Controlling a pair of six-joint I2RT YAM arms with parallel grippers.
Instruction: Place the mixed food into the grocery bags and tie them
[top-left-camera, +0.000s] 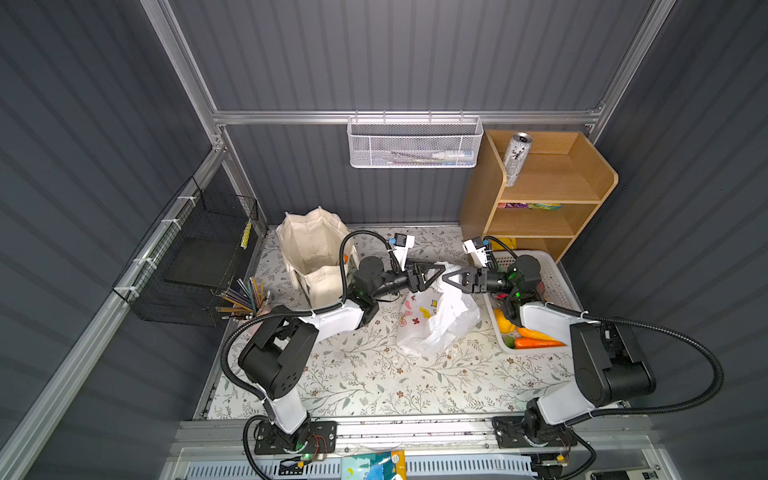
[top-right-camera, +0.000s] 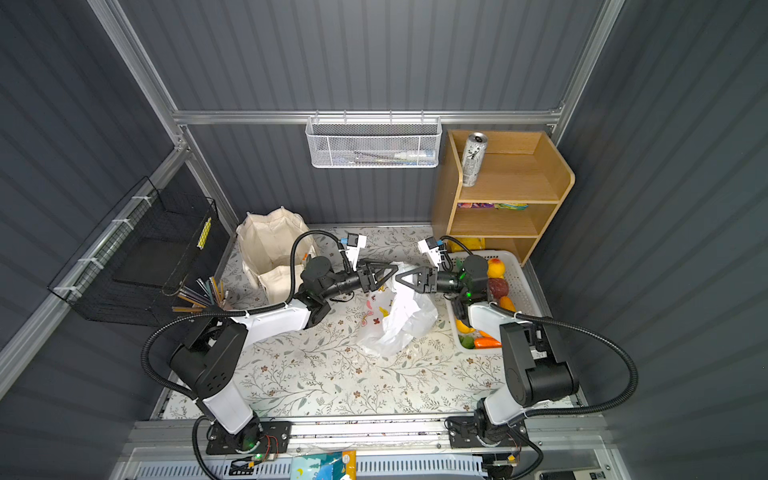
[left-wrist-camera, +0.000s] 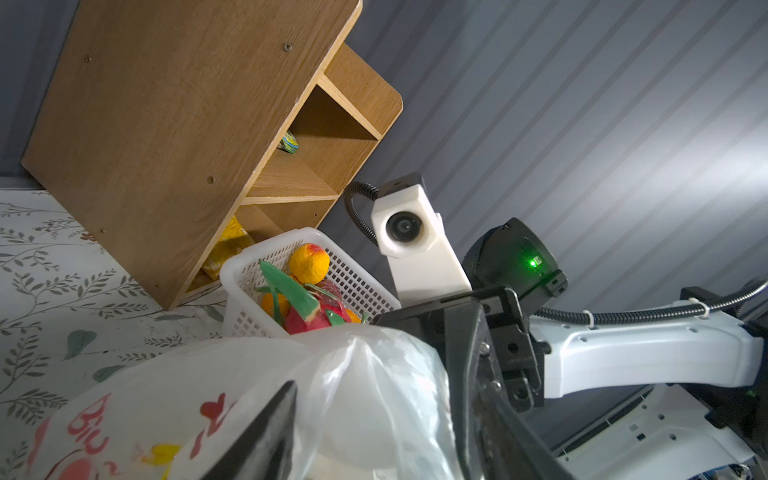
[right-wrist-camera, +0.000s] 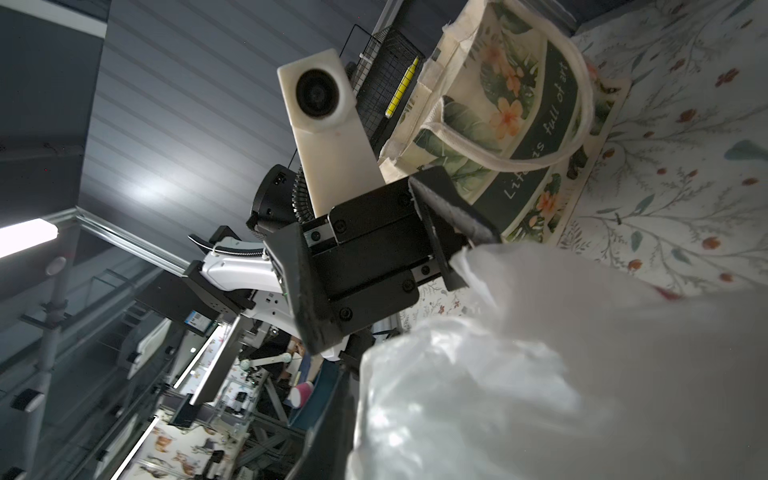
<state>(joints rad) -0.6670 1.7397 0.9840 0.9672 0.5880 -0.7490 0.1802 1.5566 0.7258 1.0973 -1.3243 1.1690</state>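
Note:
A thin white plastic bag (top-left-camera: 436, 320) (top-right-camera: 395, 320) with yellow and pink prints stands bunched mid-table. Both grippers meet tip to tip above its top. My left gripper (top-left-camera: 432, 273) (top-right-camera: 386, 272) is open, and bag film (left-wrist-camera: 353, 395) bulges between its wide fingers. My right gripper (top-left-camera: 449, 278) (top-right-camera: 402, 277) sits against the bag; film (right-wrist-camera: 540, 374) covers its jaws, with one finger (right-wrist-camera: 332, 419) showing. The cream canvas tote (top-left-camera: 316, 249) (right-wrist-camera: 519, 104) stands open at the back left. Carrots (top-left-camera: 536, 343), a dragon fruit (left-wrist-camera: 307, 320) and a yellow fruit (left-wrist-camera: 309, 262) lie in the white basket (top-left-camera: 555, 274).
A wooden shelf (top-left-camera: 582, 187) at the back right carries a silver can (top-left-camera: 516, 158) on top and snack packets (top-left-camera: 530, 205) on its middle level. Coloured pencils (top-left-camera: 245, 297) stand at the left beside a black wire basket (top-left-camera: 195, 257). A white mesh basket (top-left-camera: 415, 143) hangs on the back wall.

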